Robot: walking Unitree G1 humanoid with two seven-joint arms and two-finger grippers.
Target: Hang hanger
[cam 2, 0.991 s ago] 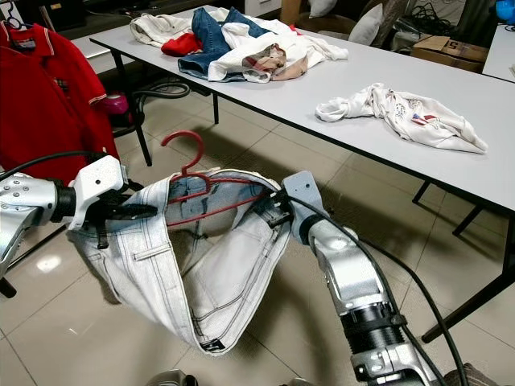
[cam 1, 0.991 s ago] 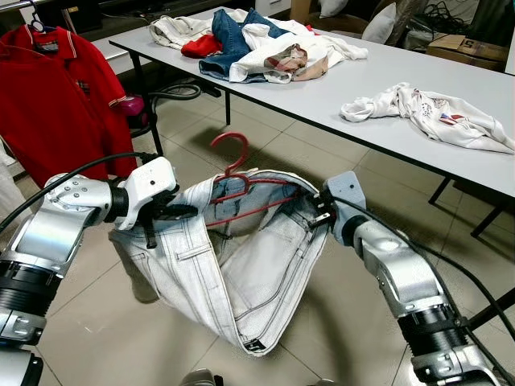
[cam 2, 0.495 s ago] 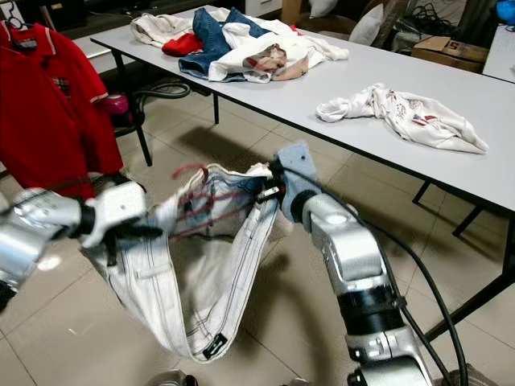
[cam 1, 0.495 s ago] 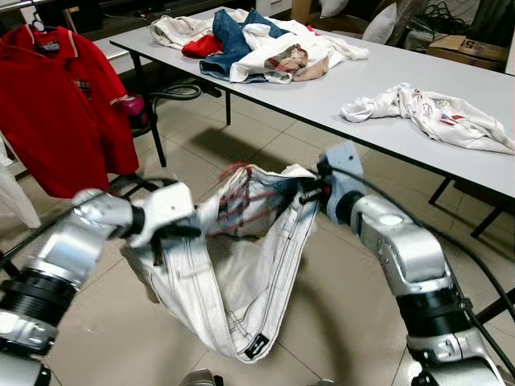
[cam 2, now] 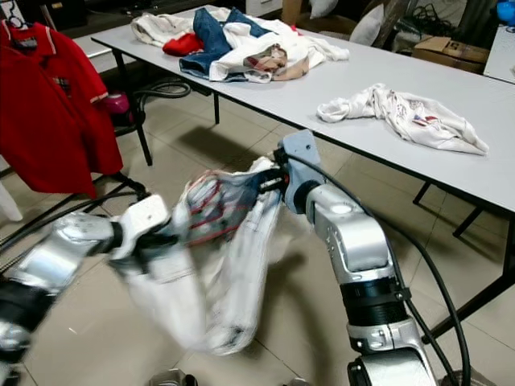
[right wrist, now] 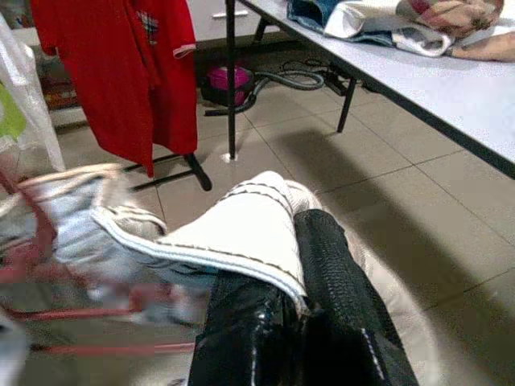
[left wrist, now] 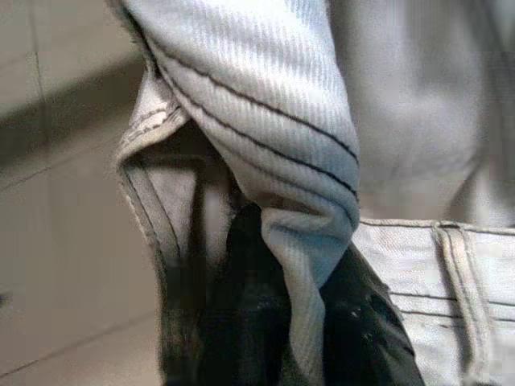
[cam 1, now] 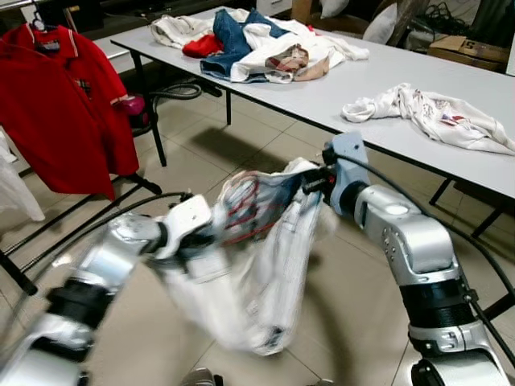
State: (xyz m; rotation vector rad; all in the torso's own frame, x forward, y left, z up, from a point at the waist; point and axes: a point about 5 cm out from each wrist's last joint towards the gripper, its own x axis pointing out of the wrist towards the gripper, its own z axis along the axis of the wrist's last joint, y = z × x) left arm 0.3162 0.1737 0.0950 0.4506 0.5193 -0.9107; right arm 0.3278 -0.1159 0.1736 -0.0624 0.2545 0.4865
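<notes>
Both grippers clamp the waistband of the white jeans (cam 1: 265, 265) at frame centre. The left gripper (cam 1: 211, 239) and right gripper (cam 1: 310, 183) hold opposite sides. Inside, blurred, seems to be the red hanger (cam 1: 245, 211).

1. Long grey table (cam 1: 386, 80), dark legs, standing on a tiled floor (cam 1: 241, 137); carries two lots of clothing, well apart.
2. Heap of clothes (cam 1: 257, 40) at the table's far end; blue denim, white, red and patterned pieces mixed.
3. White printed garment (cam 1: 430, 112), crumpled, nearer the table's front edge.
4. Red polo shirt (cam 1: 68, 104), hanging at left.
5. Cardboard box (cam 1: 467, 48), behind the table.
</notes>
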